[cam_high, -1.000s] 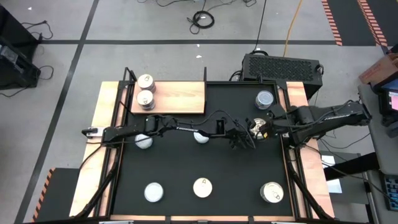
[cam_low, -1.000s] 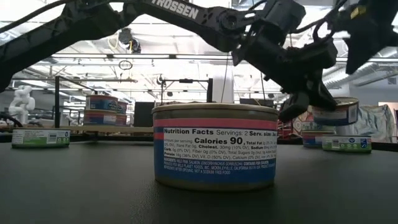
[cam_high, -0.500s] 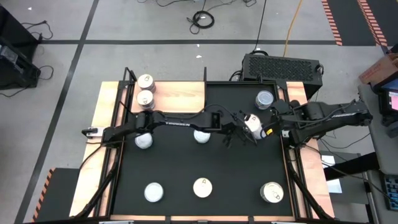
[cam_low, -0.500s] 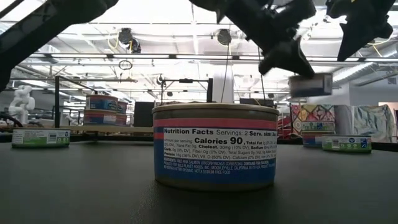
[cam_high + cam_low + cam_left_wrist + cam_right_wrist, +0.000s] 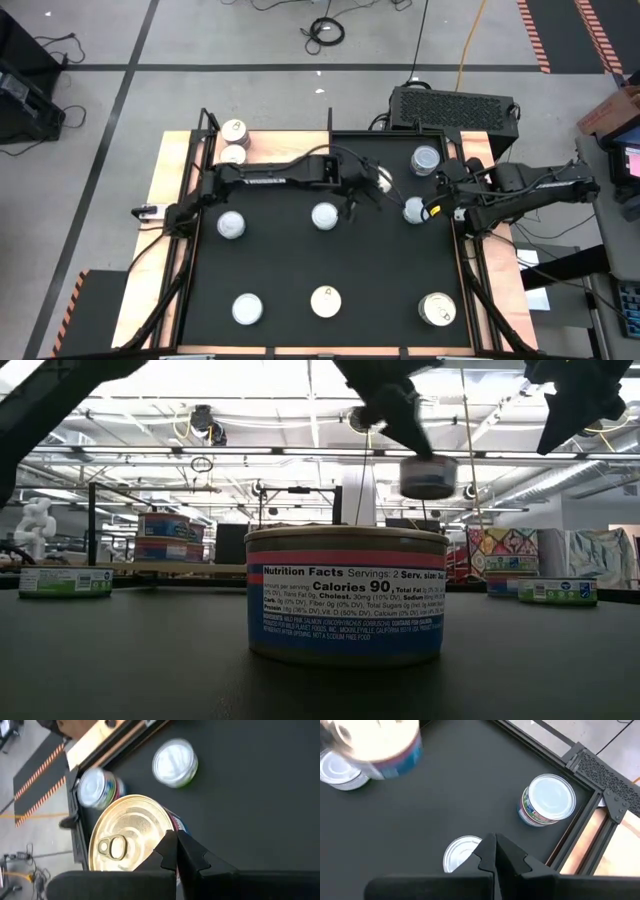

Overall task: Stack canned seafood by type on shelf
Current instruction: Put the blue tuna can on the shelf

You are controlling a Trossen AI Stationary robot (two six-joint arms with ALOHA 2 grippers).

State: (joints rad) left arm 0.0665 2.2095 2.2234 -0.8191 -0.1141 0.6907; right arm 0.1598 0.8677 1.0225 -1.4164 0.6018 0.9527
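Carrying blurred can (image 5: 381,178), left gripper (image 5: 372,183) half-hidden

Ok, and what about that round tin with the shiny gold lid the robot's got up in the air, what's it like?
The squat round metal tin with the gold lid has a ring pull-tab on top and a red and blue label round its side. The left gripper holds it by its edge, up off the black mat, lid upward and roughly level. Nothing else touches it.
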